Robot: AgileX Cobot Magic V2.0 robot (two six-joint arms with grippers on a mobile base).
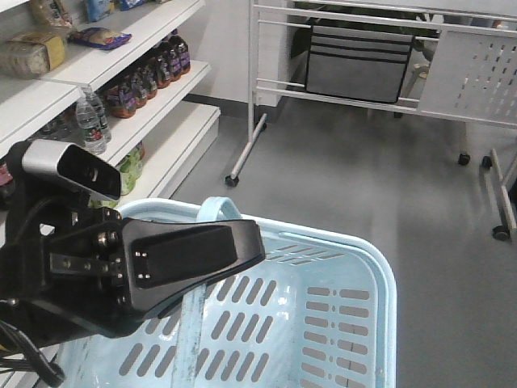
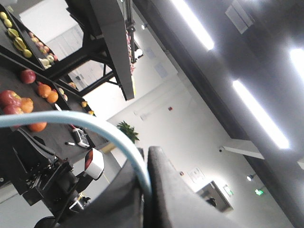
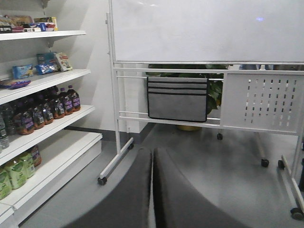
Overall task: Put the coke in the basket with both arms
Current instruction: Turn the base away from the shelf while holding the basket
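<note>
ok, basket [image 1: 386,279] first: light blue slotted plastic filling the lower front view, with no can in the part of it that shows. judging by looks it's light and stiff, but it can swing on its curved handle [image 1: 216,207], so you hold it at the handle's top. white shelves [image 1: 161,97] with dark bottles [image 1: 153,69] stand just beside it on the left.

left gripper [image 2: 146,154] is clamped on that handle, and the blue band runs in between its fingers. right gripper [image 3: 153,153] has its fingers pressed together with nothing between them, pointing across the floor at a whiteboard stand [image 3: 204,33].

coke: you can't see it in any view, so there's no telling where it sits. the shelf bottles are not it. a slim can should be light, rigid and smooth, probably slippery, and it dents if squeezed hard, so you take it mid-body across the width.

views: only the left wrist shows the handle inside the jaws. only the front shows the basket's inside. only the right wrist shows that gripper empty.
</note>
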